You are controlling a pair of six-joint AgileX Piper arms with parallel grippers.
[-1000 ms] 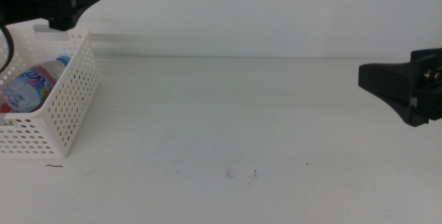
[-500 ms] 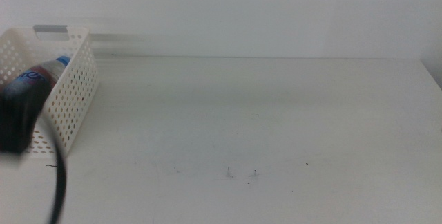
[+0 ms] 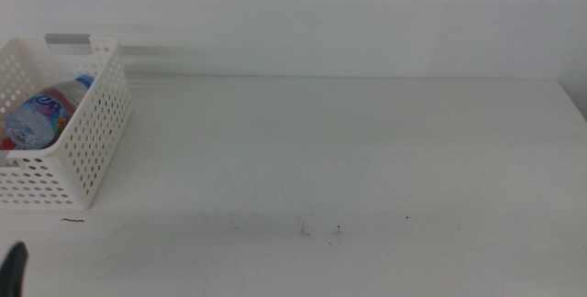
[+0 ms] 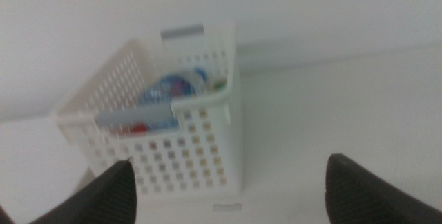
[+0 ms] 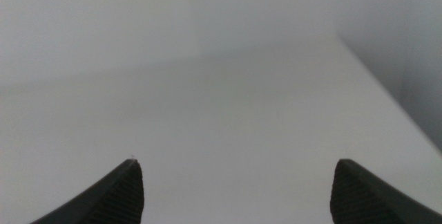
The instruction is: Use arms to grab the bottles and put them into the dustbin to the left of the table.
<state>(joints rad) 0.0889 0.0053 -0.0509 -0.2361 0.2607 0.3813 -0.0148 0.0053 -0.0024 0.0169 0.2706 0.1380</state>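
Your left gripper (image 4: 228, 203) has its fingers (image 4: 103, 196) spread wide and empty, facing the dustbin (image 4: 207, 155); the right gripper (image 5: 235, 196) is likewise apart over bare tabletop (image 5: 228, 113). The dustbin (image 3: 87, 150) sits at the tabletop's (image 3: 348, 150) far left with the clear water bottle (image 3: 41, 114) lying inside. The blurred left wrist view adds red and green bits in the dustbin you can't identify; the middle view catches only a dark sliver (image 3: 13, 265) at the bottom-left corner.

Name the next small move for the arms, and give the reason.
Probably none beyond parking both arms. The table shows no bottle; the water bottle lies in the basket. The left tool is open and empty, facing the basket; the right tool is open over bare table.
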